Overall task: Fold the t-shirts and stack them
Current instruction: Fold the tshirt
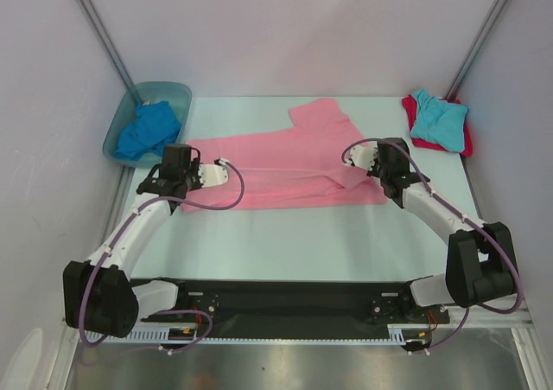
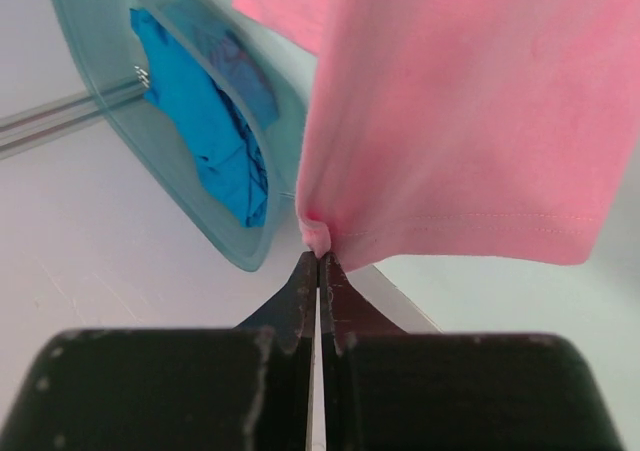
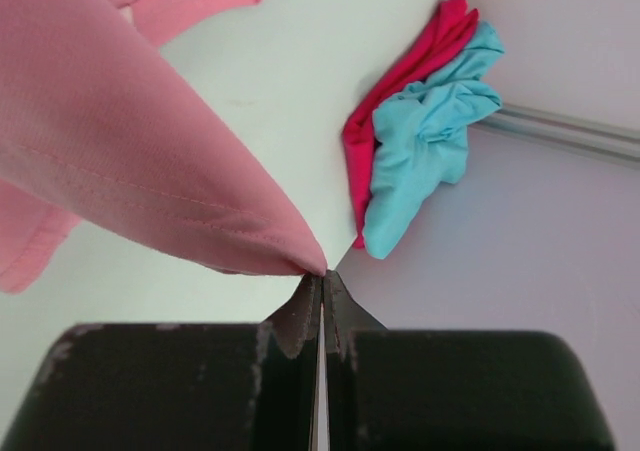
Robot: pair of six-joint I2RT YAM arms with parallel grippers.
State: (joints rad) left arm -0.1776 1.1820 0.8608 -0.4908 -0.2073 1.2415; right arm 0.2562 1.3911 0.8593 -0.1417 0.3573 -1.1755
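Open tabletop [image 1: 294, 243] lies at 6 o'clock, between the pink t-shirt [image 1: 285, 169] and the arm bases [image 1: 285, 299]. At 10 o'clock the tub [image 1: 173, 92] with the royal blue t-shirt [image 1: 147, 129] blocks the corner; at 2 o'clock, the turquoise t-shirt [image 1: 438, 120] on the red t-shirt [image 1: 407, 106]. The walls [image 1: 43, 105] close both sides.

A pink shirt [image 1: 294, 169] lies spread across the table [image 1: 302, 234], the left hand [image 1: 221, 165] at its left edge, the right hand [image 1: 352, 170] at its right. A blue shirt [image 1: 149, 129] sits in the tub [image 1: 115, 135], far left; a turquoise shirt [image 1: 439, 119] lies on a red shirt [image 1: 408, 109], far right.
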